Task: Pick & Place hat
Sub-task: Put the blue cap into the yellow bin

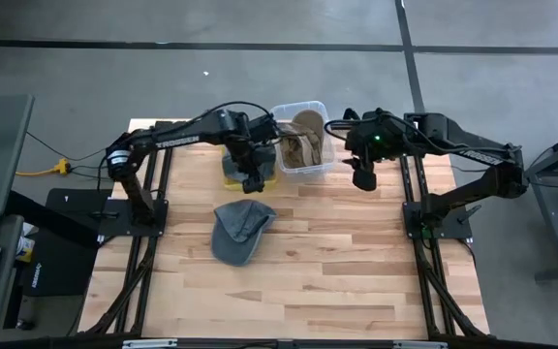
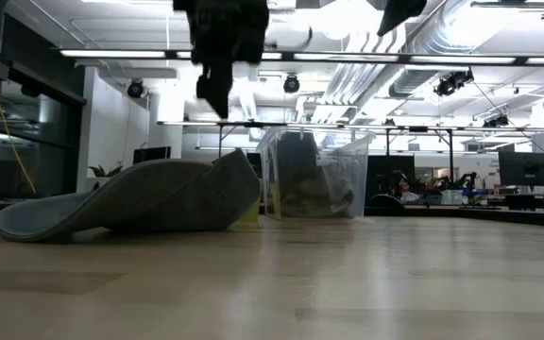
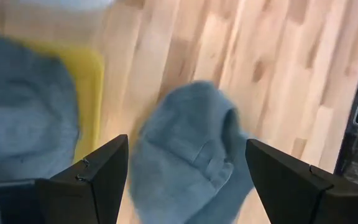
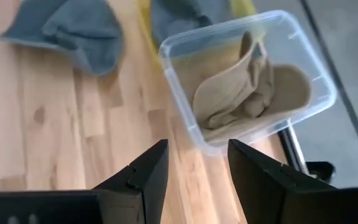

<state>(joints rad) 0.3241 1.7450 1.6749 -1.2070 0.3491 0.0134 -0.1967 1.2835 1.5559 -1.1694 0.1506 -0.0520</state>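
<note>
Two grey hats show near the clear bin (image 1: 303, 165): one hat (image 1: 240, 231) lies flat on bare wood in front of the bin, open table on every side; another (image 1: 237, 167) sits on a yellow tray (image 1: 271, 177) touching the bin's side. The left gripper (image 1: 253, 181) hangs over the tray edge, fingers spread wide, empty. The right gripper (image 1: 364, 178) hovers beside the bin's opposite wall, parted, empty. Tan hats (image 4: 247, 87) fill the bin.

An open-plan lab: ceiling ducts (image 2: 499, 38), strip lights (image 2: 348, 57), monitor-topped desks (image 2: 527, 203).
</note>
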